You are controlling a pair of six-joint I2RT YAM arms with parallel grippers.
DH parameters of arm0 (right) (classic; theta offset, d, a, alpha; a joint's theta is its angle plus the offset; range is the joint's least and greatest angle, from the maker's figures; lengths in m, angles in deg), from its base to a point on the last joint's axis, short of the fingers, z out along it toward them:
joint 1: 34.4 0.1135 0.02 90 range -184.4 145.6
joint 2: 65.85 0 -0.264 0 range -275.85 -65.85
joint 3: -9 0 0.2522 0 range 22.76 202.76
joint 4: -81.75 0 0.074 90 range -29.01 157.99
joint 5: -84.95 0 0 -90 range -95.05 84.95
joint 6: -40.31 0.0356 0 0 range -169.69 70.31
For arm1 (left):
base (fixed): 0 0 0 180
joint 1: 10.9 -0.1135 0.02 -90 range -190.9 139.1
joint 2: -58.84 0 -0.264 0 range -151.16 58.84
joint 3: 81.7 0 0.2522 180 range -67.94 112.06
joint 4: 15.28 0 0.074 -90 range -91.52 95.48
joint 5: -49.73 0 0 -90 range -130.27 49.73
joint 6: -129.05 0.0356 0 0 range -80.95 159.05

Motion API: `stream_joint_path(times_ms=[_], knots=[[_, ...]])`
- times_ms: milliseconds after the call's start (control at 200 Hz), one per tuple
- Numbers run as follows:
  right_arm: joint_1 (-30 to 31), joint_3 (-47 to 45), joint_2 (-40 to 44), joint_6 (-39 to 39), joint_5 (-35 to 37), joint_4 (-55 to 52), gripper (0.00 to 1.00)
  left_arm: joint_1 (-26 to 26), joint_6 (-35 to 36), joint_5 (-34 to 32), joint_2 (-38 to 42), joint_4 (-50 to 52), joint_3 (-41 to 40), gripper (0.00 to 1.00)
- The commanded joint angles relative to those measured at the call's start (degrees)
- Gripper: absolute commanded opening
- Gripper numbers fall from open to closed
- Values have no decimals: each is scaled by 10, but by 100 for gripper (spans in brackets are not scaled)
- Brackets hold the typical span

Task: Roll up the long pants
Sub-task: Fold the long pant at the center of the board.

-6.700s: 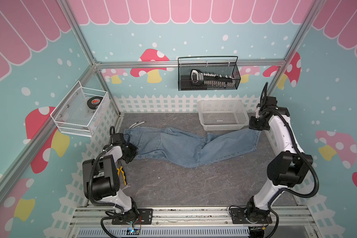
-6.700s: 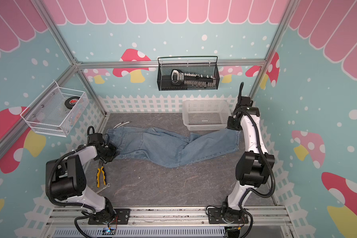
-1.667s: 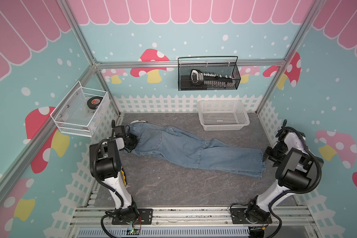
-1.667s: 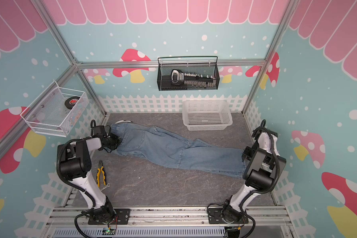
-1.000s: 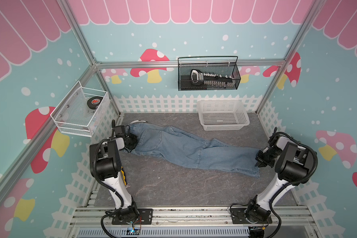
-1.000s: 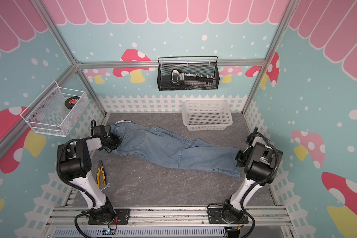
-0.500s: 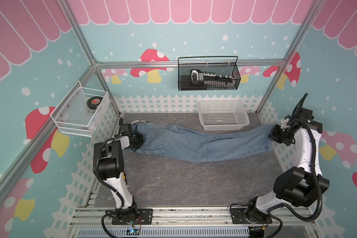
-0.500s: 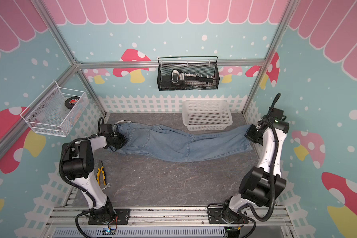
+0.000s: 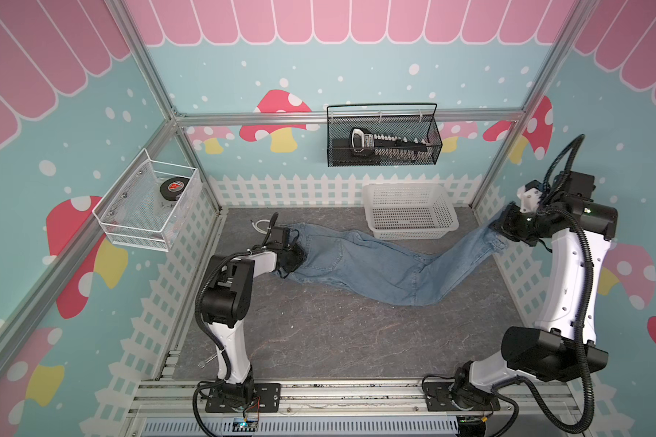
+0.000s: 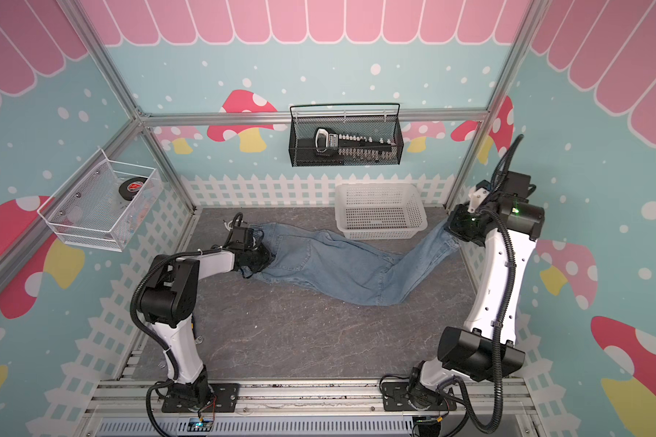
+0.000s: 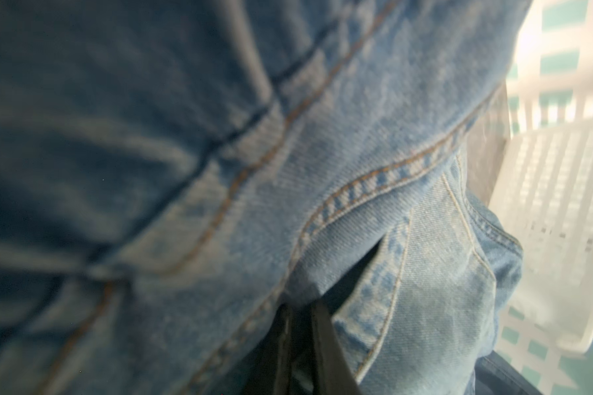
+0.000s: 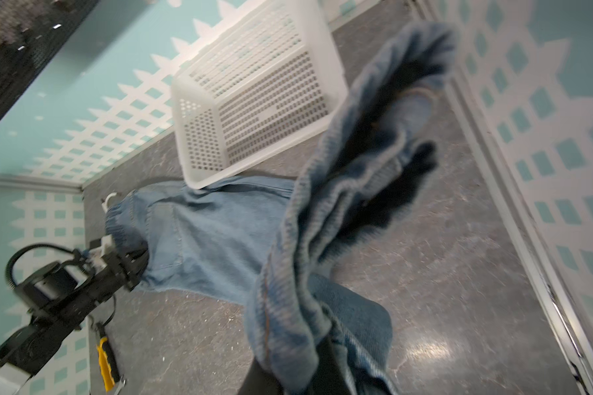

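Observation:
The long pants [image 9: 375, 265] [image 10: 338, 268], light blue jeans, lie across the grey mat, sagging toward the front in the middle. My left gripper [image 9: 294, 257] [image 10: 260, 259] is part open at the waistband end at the left; in the left wrist view its fingers [image 11: 317, 342] touch denim beside a pocket seam. At the far right my right gripper [image 9: 506, 227] [image 10: 456, 227] is shut on the bunched hem and holds it above the mat by the side fence. In the right wrist view the hem [image 12: 339, 205] hangs off the gripper [image 12: 295, 372]. A white drawstring [image 9: 258, 225] trails behind the waistband.
A white plastic basket [image 9: 406, 187] [image 10: 379, 187] [image 12: 254, 102] stands at the back right, a pant leg touching its front wall. A black wire basket [image 9: 383, 140] hangs on the back wall, a white wire one [image 9: 148, 204] on the left. Yellow pliers [image 12: 107, 359] lie front left.
My right arm lifted the hem higher above the mat. My left gripper then slid the waistband rightward, so the stretched pants went slack.

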Motion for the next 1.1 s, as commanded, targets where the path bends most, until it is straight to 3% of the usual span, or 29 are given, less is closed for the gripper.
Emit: stream_joint_path(times_ms=[0,160,220,330,490,710,1096], knots=[[85,37,-23,27,-20,22,0,56,-36,-11,-41,27,-14,15],[211,84,-82,58,-2,58,0,130,-58,-16,-48,17,8,15],[255,97,-109,67,-1,75,0,136,-68,-8,-34,7,11,15],[328,151,-179,73,13,81,0,118,-59,-5,29,24,15,15],[405,271,-313,82,11,73,0,27,-33,10,152,85,13,16],[453,365,-446,118,-16,97,0,-72,5,8,273,150,-5,18],[498,366,-519,161,-58,166,0,-84,10,14,268,150,-32,19]])
